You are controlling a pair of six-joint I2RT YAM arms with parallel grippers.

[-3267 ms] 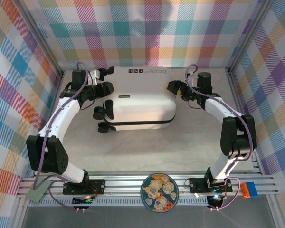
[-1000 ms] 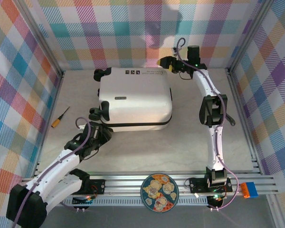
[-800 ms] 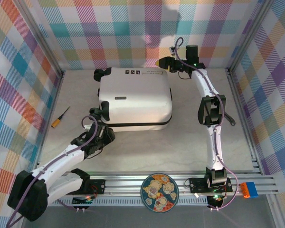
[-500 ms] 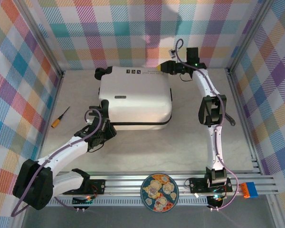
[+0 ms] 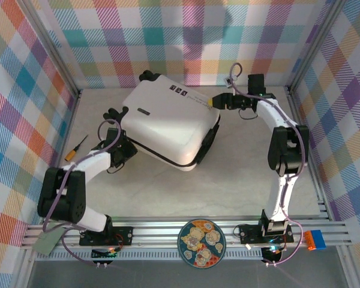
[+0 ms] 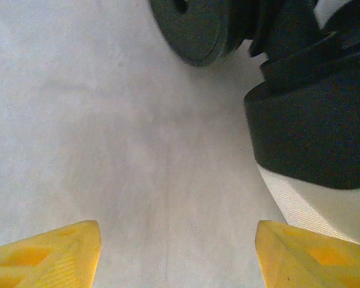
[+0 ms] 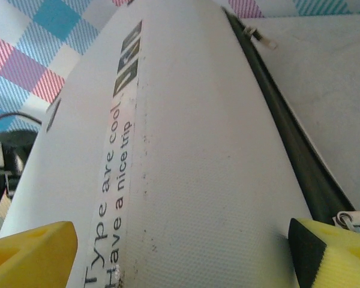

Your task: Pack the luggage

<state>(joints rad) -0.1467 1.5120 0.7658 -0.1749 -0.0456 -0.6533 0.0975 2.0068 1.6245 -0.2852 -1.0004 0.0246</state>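
Luggage: the luggage (image 5: 168, 123) is zipped shut and lies skewed toward the back of the table (image 5: 246, 168), wheels facing the left arm.
Left gripper: the left gripper (image 6: 177, 252) has its jaws apart over bare table, just beside a wheel (image 6: 192, 27). It looks placed to nudge that end.
Right gripper: the right gripper (image 5: 221, 102) sits at the opposite corner with its jaws apart, gripping nothing. It is probably there to brace the case.
Writing: the lettering (image 7: 117, 198) on the shell reads "Type are cool / Have a nice trip".

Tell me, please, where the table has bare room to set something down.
The widest bare patch is the near table, between the luggage, the front rail and the right arm. A smaller one lies in the far-left corner. Crowded: the left side, with the screwdriver and left gripper, and the luggage's far-right corner, at the right gripper.
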